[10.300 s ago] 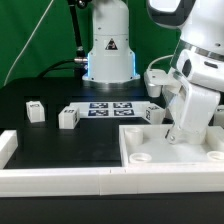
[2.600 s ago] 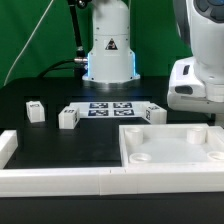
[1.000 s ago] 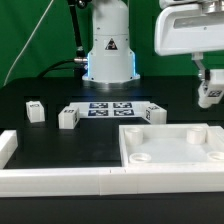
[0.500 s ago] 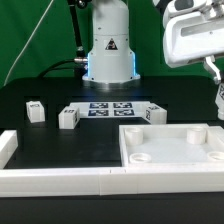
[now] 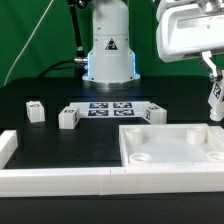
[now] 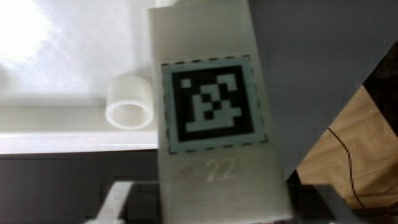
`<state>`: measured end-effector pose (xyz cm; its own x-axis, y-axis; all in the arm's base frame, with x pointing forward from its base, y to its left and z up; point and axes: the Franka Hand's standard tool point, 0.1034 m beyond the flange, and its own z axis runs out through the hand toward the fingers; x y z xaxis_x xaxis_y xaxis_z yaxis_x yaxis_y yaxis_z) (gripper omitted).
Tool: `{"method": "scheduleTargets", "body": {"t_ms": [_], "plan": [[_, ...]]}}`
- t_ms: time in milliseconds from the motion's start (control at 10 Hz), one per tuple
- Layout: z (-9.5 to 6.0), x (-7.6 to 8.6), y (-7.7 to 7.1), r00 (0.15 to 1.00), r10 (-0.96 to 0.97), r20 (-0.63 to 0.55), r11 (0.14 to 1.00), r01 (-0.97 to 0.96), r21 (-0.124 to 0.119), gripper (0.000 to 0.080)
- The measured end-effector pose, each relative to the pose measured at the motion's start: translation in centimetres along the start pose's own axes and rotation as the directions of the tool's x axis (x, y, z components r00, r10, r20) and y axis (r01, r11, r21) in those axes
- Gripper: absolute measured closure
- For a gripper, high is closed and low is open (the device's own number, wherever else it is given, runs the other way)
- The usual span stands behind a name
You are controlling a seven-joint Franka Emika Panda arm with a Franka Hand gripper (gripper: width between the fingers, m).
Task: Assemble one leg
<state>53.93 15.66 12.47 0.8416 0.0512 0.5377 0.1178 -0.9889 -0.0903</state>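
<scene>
Robot arm holding one white leg in the air near the panel, not yet fitted.

The jaws are closed on the leg (image 5: 214,101). It hangs slightly tilted at the exterior view's right edge, just above the far right corner of the panel (image 5: 170,142) and seemingly clear of it. The middle of the wrist view shows the leg's tag (image 6: 210,106). The pick-up looks done; what seems left is lowering the leg into a corner socket and seating it. Other legs (image 5: 68,117) lie on the black tabletop (image 5: 70,148). The arm (image 5: 190,35) sits high, with its wrist pointing down.
</scene>
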Motion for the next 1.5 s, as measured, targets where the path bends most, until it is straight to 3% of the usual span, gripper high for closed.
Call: {"method": "scheduleTargets", "body": {"t_ms": [200, 400, 700, 800, 1200, 1500], "plan": [[0.1, 0.1, 0.4, 1.0, -0.013, -0.001, 1.0, 0.013, -0.005, 0.0505], [1.0, 2.8, 3.5, 0.993, -0.118, -0.026, 0.993, 0.117, -0.035, 0.0505], [2.8, 6.5, 5.4, 0.987, -0.154, -0.031, 0.987, 0.153, -0.053, 0.0505], [3.0, 7.0, 5.3, 0.989, -0.148, -0.021, 0.988, 0.146, -0.05, 0.0505], [3.6, 6.1, 5.3, 0.989, -0.146, -0.02, 0.988, 0.144, -0.051, 0.0505], [4.2, 7.3, 4.5, 0.985, -0.154, -0.077, 0.987, 0.15, -0.049, 0.0505]]}}
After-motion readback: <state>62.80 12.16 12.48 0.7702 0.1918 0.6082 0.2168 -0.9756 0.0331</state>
